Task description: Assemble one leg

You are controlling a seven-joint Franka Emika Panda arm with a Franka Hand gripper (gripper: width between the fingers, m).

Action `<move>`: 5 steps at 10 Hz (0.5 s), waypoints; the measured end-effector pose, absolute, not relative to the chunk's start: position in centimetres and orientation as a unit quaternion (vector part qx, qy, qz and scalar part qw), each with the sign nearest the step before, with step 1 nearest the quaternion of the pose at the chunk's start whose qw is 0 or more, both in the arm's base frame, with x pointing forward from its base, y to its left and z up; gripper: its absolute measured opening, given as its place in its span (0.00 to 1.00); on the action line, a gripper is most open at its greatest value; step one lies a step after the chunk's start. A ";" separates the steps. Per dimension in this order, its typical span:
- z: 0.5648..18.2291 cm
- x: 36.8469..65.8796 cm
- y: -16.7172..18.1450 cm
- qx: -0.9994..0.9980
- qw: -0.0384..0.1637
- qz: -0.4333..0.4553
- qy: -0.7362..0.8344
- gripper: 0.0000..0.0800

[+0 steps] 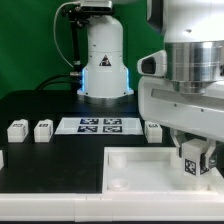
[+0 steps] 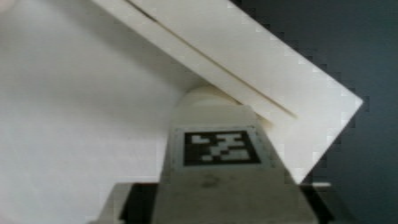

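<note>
— Where's the leg (image 1: 191, 161) now?

— Lower right of the exterior frame, pinched in the end effector (image 1: 192, 168), tag facing us. The fingers are pressed onto its sides. It stands upright, long axis vertical, right over the tabletop (image 1: 125, 166).

— Over a socket?

— Near the tabletop's corner at that frame's right, I'd say. The wrist view shows the leg (image 2: 219, 140) pointing away from the camera with the tabletop's rim (image 2: 249, 70) running diagonally past its far end. I can't tell whether the tip is touching or just above.

— So what does the next move hang on?

— How the leg's axis lines up with the corner socket. The socket itself is hidden behind the leg, so I can't judge the offset.

— And the other bits?

— Spare legs (image 1: 17, 129) sit along the desk (image 1: 40, 160) at middle left, beside the marker board (image 1: 100, 125), well apart from the end effector.
</note>
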State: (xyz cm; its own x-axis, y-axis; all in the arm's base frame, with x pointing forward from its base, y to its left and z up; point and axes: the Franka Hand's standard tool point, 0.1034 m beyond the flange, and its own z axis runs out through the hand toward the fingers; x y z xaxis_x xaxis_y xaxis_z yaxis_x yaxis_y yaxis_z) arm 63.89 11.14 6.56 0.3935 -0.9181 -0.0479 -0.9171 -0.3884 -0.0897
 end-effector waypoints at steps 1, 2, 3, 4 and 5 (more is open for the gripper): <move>6.5 63.8 11.3 -0.780 0.058 0.004 0.623 0.36; 6.5 63.8 11.6 -0.726 0.062 0.011 0.685 0.36; 6.5 63.8 11.7 -0.672 0.063 0.018 0.737 0.36; 6.5 63.9 11.7 -0.630 0.061 0.023 0.773 0.36; 6.5 64.0 11.6 -0.590 0.063 0.029 0.804 0.36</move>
